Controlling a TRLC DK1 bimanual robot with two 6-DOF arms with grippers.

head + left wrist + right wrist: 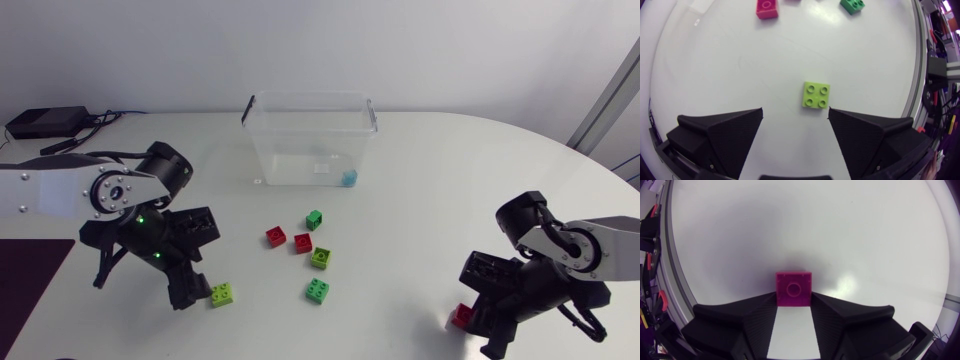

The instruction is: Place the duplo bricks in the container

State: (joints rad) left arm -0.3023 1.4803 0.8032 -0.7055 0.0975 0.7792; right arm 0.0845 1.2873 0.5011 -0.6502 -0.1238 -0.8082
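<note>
A clear plastic container (310, 140) stands at the back middle of the table with a light blue brick (349, 178) inside. My left gripper (192, 288) (795, 117) is open, low over the table. A lime brick (222, 294) (816, 95) lies just ahead of its fingertips, apart from them. My right gripper (472, 318) (794, 297) is shut on a red brick (461, 316) (793, 287) at the front right, both fingers against its sides. Loose in the middle lie two red bricks (276, 236) (302, 243), a green brick (314, 219), a lime one (320, 258) and another green one (317, 290).
A dark mat (25, 275) lies at the front left edge. A black box (45, 122) with cables sits at the back left corner. In the left wrist view a red brick (767, 8) and a green brick (852, 5) lie farther ahead.
</note>
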